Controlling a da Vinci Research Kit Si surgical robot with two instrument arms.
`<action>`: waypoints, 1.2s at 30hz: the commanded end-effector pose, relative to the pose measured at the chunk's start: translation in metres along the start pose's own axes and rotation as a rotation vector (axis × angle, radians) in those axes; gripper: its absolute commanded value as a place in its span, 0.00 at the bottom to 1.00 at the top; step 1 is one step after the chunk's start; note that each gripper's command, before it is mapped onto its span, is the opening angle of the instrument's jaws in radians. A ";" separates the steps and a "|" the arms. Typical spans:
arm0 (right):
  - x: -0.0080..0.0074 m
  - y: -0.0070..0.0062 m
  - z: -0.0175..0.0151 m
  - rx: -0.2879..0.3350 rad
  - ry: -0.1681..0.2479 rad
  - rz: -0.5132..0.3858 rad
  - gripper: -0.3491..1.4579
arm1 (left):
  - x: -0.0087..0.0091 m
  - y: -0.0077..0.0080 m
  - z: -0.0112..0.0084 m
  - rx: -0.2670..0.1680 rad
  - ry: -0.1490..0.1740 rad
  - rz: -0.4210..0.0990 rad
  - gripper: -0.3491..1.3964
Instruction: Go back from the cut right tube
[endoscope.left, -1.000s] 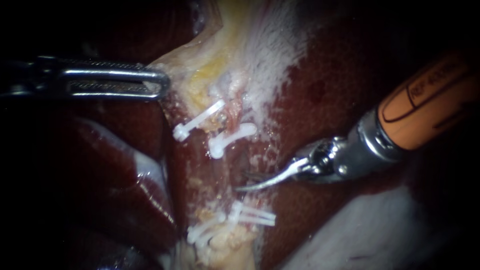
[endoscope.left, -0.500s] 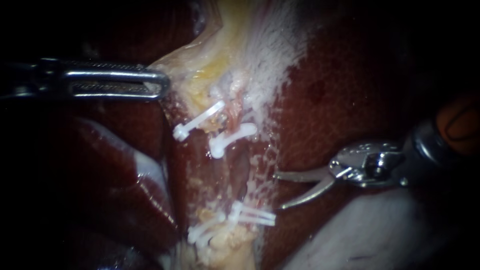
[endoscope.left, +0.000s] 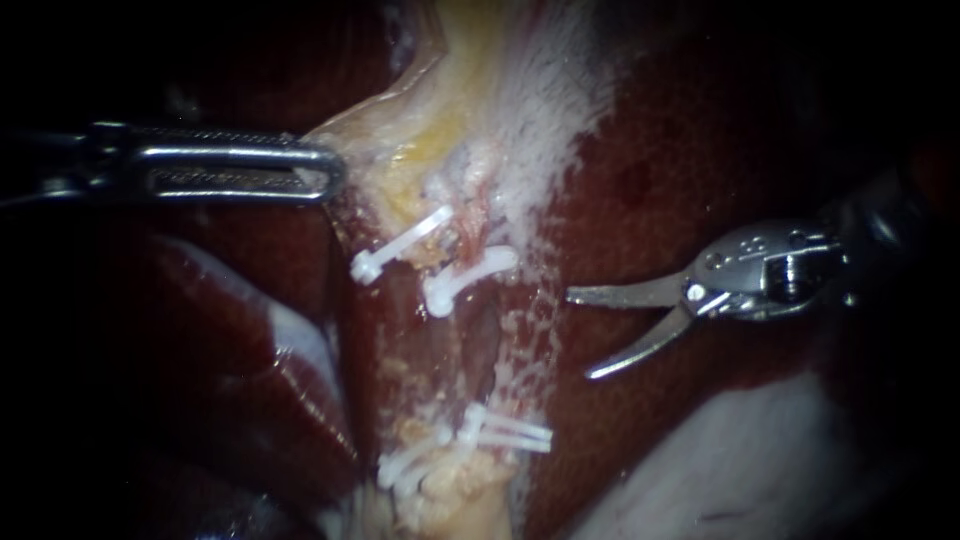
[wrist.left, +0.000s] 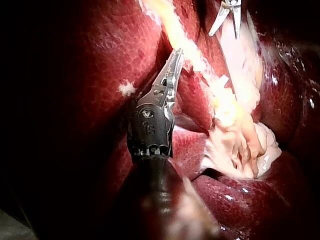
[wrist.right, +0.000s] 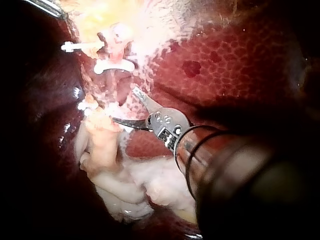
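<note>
A pale tube runs down the middle of the endoscope view and is cut at a dark gap (endoscope.left: 482, 340). Two white clips (endoscope.left: 400, 245) (endoscope.left: 465, 278) sit above the gap and a cluster of clips (endoscope.left: 480, 432) below it. My right instrument (endoscope.left: 580, 335) has two thin curved blades, open, with nothing between them, over the liver to the right of the gap. In its wrist view the blades (wrist.right: 125, 106) stand apart beside the lower stump. My left instrument (endoscope.left: 318, 172) is shut on the edge of the yellowish gallbladder tissue (endoscope.left: 420, 140) and holds it out to the left; its wrist view (wrist.left: 172, 67) shows the jaws together.
Dark red liver (endoscope.left: 700, 150) lies right of the tube, with a glossy lobe (endoscope.left: 250, 370) lower left. A pale whitish mass (endoscope.left: 760, 470) fills the lower right corner. In the left wrist view, frayed pale tissue (wrist.left: 240, 145) lies beside my left instrument, with the right instrument's blades (wrist.left: 223, 35) beyond.
My right instrument has drawn back from the cut gap to the right and slightly upward, and its blades have opened wider. The left instrument and the clips have stayed put.
</note>
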 end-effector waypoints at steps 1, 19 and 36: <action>0.0000 0.0001 -0.0001 0.000 0.000 -0.005 0.98 | 0.0001 0.0000 0.0001 -0.001 0.005 -0.002 0.08; -0.0009 0.0007 -0.0013 -0.003 0.002 -0.050 0.98 | 0.0057 0.0018 0.0031 -0.008 0.086 -0.049 0.10; -0.0012 0.0006 -0.0014 -0.006 0.002 -0.057 0.98 | 0.0081 0.0005 0.0056 0.019 0.123 -0.073 0.10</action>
